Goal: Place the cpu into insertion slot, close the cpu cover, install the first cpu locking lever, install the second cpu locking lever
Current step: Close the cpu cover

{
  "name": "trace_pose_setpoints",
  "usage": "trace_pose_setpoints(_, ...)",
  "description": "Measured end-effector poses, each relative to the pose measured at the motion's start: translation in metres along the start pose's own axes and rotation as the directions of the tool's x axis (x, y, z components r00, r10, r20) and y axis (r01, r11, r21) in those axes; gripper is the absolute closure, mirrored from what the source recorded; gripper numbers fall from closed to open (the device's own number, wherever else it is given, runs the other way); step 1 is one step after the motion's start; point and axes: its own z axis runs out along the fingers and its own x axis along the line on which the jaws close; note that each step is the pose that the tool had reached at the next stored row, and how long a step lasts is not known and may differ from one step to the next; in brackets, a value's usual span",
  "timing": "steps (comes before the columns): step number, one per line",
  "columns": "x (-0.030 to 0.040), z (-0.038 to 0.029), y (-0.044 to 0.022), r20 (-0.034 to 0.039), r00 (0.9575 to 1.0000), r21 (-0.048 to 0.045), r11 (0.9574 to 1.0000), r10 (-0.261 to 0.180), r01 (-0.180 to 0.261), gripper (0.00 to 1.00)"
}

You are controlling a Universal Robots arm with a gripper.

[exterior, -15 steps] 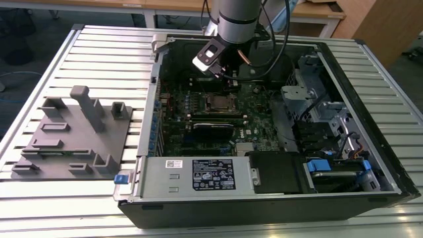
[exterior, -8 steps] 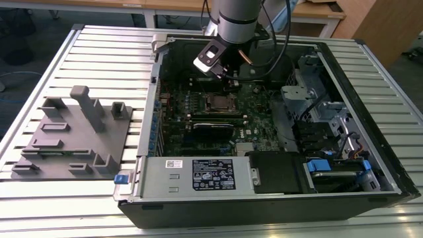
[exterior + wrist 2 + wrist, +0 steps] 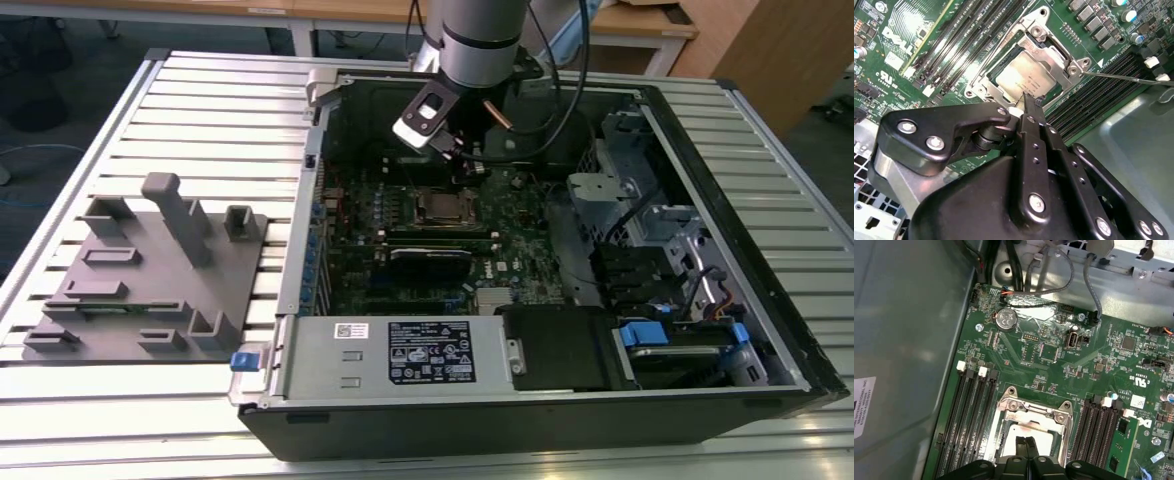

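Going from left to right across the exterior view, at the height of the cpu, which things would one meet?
In order: grey fixture → cpu → drive cage.

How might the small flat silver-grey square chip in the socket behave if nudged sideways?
The silver-grey square cpu looks thin and metal-topped, so probably stiff and light. The shiny metal frame cover surrounds it, so it likely won't slide.

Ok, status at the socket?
Gripper shut, tips at cpu. Cpu seated, cover down. One lever sticking out, unlatched.
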Motion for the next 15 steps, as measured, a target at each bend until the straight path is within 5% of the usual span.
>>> trace_pose_setpoints(8,0.0,0.0,0.0,-0.0013,0.9967,0.001,0.9967,-0.081,0.081,0.9)
trace_pose_setpoints(15,0.0,0.0001,0.0,-0.0033,0.9802,0.0023,0.9802,-0.198,0.198,0.9)
